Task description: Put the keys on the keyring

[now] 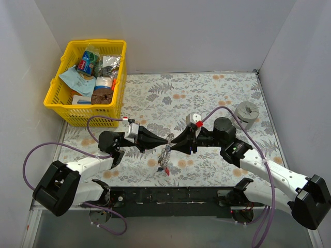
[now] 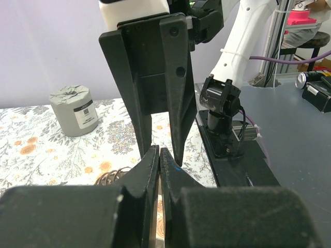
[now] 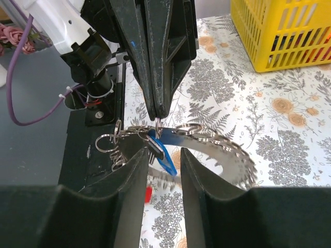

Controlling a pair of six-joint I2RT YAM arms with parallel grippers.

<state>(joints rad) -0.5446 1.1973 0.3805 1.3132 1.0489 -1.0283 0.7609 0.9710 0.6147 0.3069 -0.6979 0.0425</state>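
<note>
The keyring [image 1: 165, 154] hangs between the two gripper tips over the middle of the table. In the right wrist view it is a silvery ring [image 3: 227, 150] with a bumpy rim and several small split rings. My left gripper [image 1: 169, 138] is shut on a small loop at its top, also seen in the right wrist view [image 3: 156, 118]. My right gripper [image 3: 163, 160] is open, its fingers either side of a blue-headed key [image 3: 164, 155] hanging on the ring. A red key [image 3: 148, 194] dangles below, also in the top view [image 1: 167, 170]. In the left wrist view my left gripper [image 2: 159, 153] hides the grip.
A yellow basket [image 1: 119, 88] of packets stands at the back left, also in the right wrist view [image 3: 279, 36]. A squat grey cylinder [image 1: 246, 113] sits at the back right, also in the left wrist view [image 2: 75, 111]. The black base rail [image 1: 170, 195] runs along the near edge.
</note>
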